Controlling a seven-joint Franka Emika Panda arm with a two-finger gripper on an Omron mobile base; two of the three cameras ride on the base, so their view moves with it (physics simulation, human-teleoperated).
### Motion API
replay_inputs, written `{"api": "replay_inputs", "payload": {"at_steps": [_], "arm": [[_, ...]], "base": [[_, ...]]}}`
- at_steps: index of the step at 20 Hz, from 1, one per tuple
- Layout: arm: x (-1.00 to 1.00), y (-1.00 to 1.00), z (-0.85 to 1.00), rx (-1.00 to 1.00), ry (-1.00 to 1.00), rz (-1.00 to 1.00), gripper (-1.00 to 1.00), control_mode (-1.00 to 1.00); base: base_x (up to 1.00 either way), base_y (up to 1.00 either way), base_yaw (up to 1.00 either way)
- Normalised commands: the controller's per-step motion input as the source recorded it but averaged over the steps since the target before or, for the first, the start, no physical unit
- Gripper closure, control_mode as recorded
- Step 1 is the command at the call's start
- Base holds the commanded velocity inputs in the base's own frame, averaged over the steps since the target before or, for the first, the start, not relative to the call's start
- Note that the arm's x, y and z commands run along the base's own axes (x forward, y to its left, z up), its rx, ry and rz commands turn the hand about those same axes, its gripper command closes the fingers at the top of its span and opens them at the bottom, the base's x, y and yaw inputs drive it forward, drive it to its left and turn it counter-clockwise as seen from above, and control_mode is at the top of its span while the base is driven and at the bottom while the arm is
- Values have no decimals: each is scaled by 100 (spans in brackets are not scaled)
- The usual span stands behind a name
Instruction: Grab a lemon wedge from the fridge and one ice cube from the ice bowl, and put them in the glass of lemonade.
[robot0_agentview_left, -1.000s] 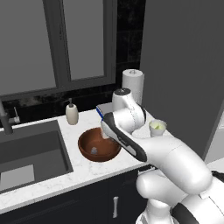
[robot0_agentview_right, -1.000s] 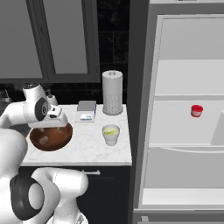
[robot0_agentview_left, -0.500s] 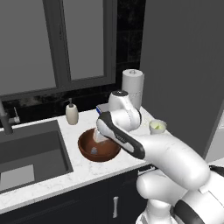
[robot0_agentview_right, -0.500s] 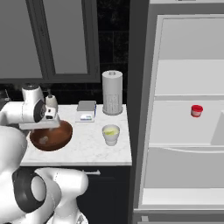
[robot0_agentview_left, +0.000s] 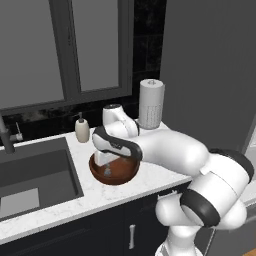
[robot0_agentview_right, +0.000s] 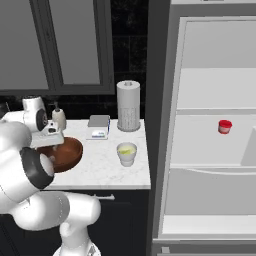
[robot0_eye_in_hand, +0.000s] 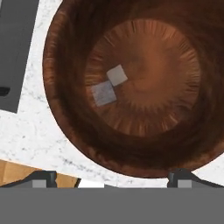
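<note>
Claw (robot0_eye_in_hand: 111, 177): held above the ice bowl, pointing down into it; the two dark fingertips stand wide apart at the near rim, spread, with nothing between them.
Ice bowl (robot0_eye_in_hand: 65, 131): reddish-brown, glossy, resting on the white marble table (robot0_agentview_right: 107, 170) beside the sink (robot0_agentview_left: 35, 175); also seen under the hand in the left base view (robot0_agentview_left: 114, 172) and at the arm's side in the right base view (robot0_agentview_right: 65, 155).
Ice cubes: two pale cubes on the bowl floor, touching at a corner, one lighter (robot0_eye_in_hand: 117, 75), one greyer (robot0_eye_in_hand: 103, 93); both left of the bowl's centre in the hand view.
Glass of lemonade (robot0_agentview_right: 126, 153): upright on the table, near the edge facing the fridge, well apart from the bowl; pale yellow liquid visible.
Fridge (robot0_agentview_right: 210, 125): door open, white shelves exposed; small red cup (robot0_agentview_right: 225, 126) on a shelf.
Lemon wedge: cannot be made out on the shelves.
Other items: paper towel roll (robot0_agentview_right: 128, 105), soap bottle (robot0_agentview_left: 82, 128), small scale (robot0_agentview_right: 99, 127) at the back of the table.
</note>
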Motion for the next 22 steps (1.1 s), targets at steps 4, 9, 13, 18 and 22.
{"api": "replay_inputs", "payload": {"at_steps": [4, 9, 13, 18, 22], "arm": [[39, -1, -49, 1, -4, 0, -100, -100], [26, 0, -65, 3, -6, 3, -100, -100], [-7, 0, -35, 14, -19, 5, -100, -100], [7, 0, -1, 2, 0, 6, -100, -100], [35, 0, -5, -2, 13, 0, -100, -100]], "base": [[0, 0, 0], [0, 0, 0], [0, 0, 0], [0, 0, 0], [0, 0, 0]]}}
